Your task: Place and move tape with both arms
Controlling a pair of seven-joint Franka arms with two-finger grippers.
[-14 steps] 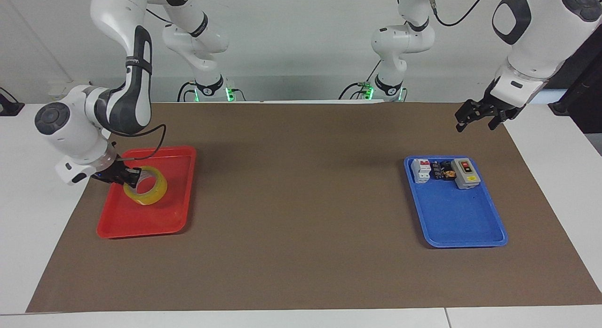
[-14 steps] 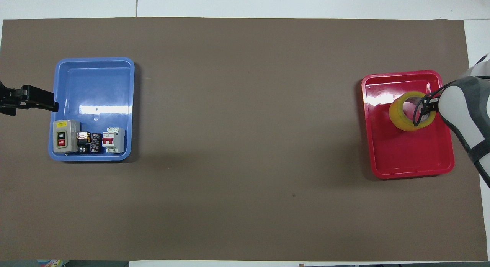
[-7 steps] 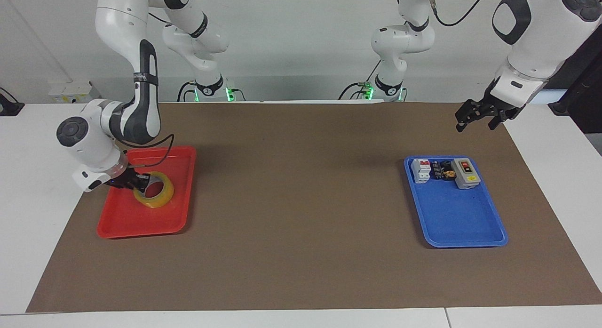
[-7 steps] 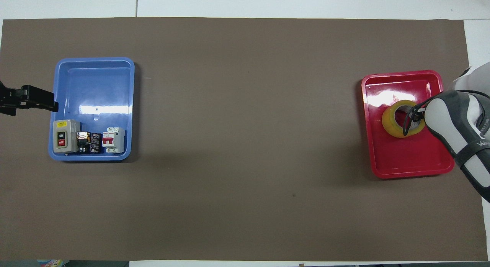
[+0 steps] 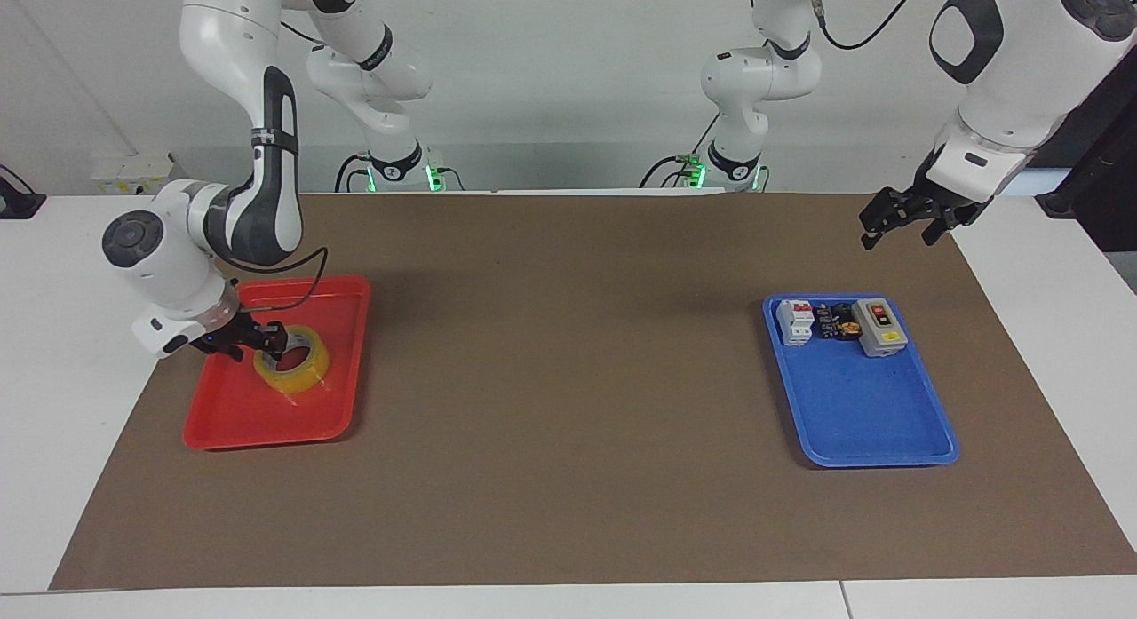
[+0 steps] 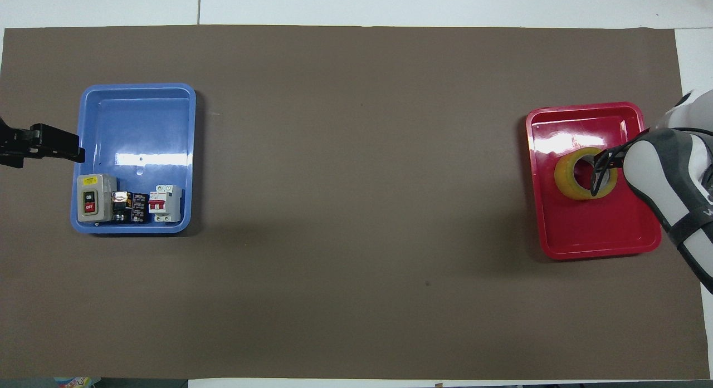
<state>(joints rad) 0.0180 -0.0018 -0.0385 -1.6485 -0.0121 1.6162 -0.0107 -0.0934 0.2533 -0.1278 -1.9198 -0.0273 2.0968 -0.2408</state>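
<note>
The yellow tape lies flat in the red tray, near the middle. My right gripper is low over the tray at the roll's rim, one finger in the hole and one outside; its fingers stand apart, open. In the overhead view the right arm's forearm covers that hand. My left gripper hangs open and holds nothing, raised beside the blue tray toward the left arm's end of the table; that arm waits.
A grey on/off switch box, a white breaker and small dark parts sit in the blue tray's end nearer to the robots. Two smaller white arms with green-lit bases stand at the table's robot edge. A brown mat covers the table.
The right arm lowered the tape from a tilted hold down flat onto the red tray, and its fingers have spread. The left arm has not moved.
</note>
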